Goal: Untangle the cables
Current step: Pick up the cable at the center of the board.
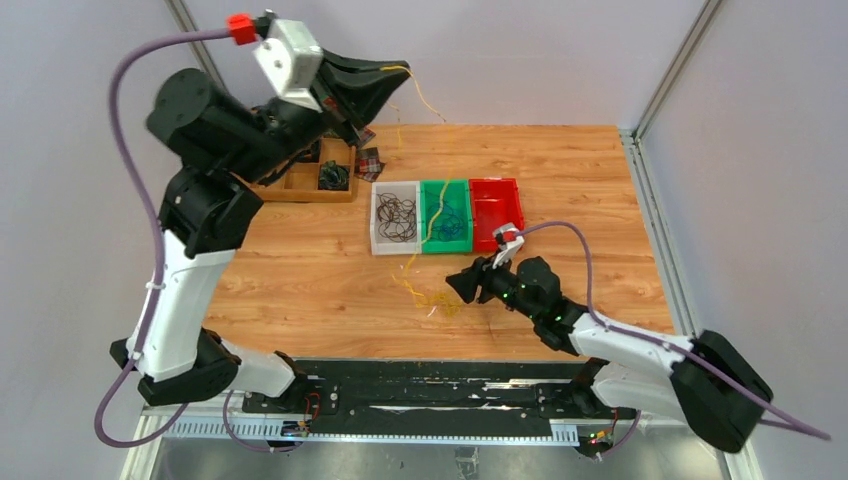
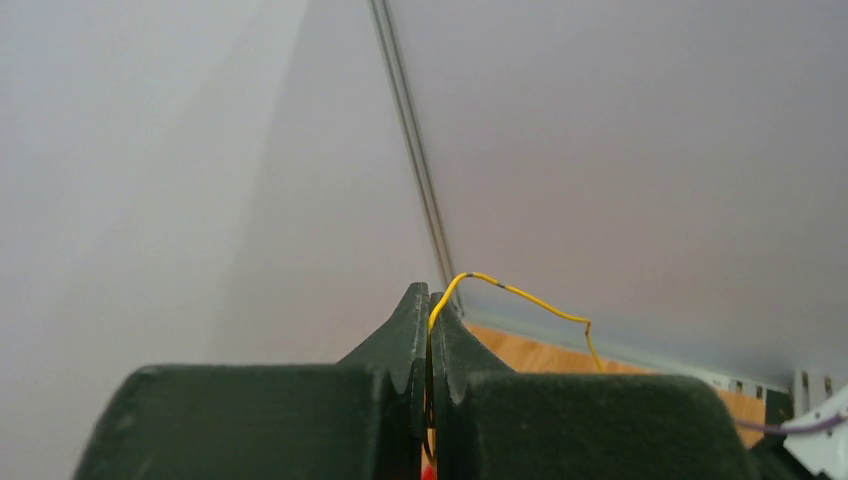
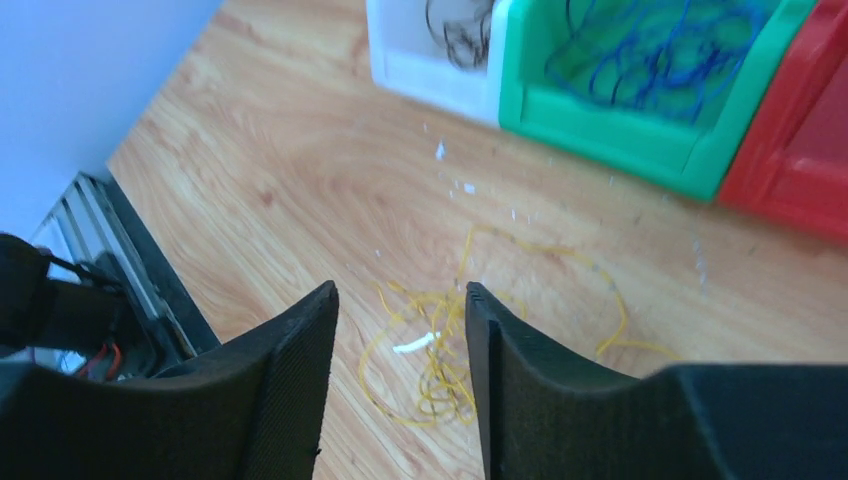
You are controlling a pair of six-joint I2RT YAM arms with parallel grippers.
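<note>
The left end effector (image 2: 430, 300) is clenched on one yellow cable (image 2: 520, 292) and held high behind the green bin (image 1: 446, 250). The strand runs down across that bin to the yellow tangle (image 3: 440, 370), which lies on the surface (image 1: 300, 270) just in front of the bin. The right end effector (image 3: 398, 295) hangs over the tangle, released and grasping nothing. The step in hand looks like drawing one strand out of the heap. Next, the right end effector probably has to pin the heap so the strand slides free rather than dragging the rest along.
</note>
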